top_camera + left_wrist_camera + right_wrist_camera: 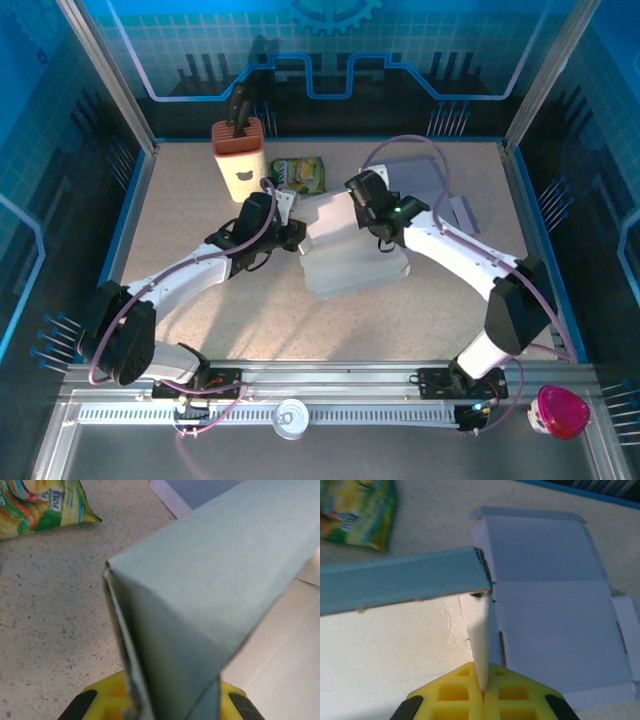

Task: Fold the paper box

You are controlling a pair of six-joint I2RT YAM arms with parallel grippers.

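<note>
Gripping the paper box from two sides, I have my left gripper clenched on a folded corner of its wall, with the card edge running down between my yellow fingers. My right gripper is clamped on a thin white flap that stands on edge between its yellow pads. Seen from above, the box lies between my two jaws, which face each other across it.

Ahead and to the left of both jaws lies a snack packet, green and yellow with red touches. Its lettering is too blurred for me to read.

Under the jaws is a speckled beige tabletop. Beyond my right jaws and to their right, a second cardboard blank lies flat on it, unfolded, its creases and side tabs showing. Farther out past my left jaws stands a cream holder with a rust-coloured top and a black handle sticking up. Blue wall panels printed with lines and a gear close the far side, held by metal posts. Back behind my arms, on the near rail, sit a tin can and a pink container.

The box is pale blue-grey outside and cream-white inside. One long wall is raised and runs leftward from my right jaws, its corner rough. The broad inner panel below it lies open, with a small crease mark close to the jaws.
</note>
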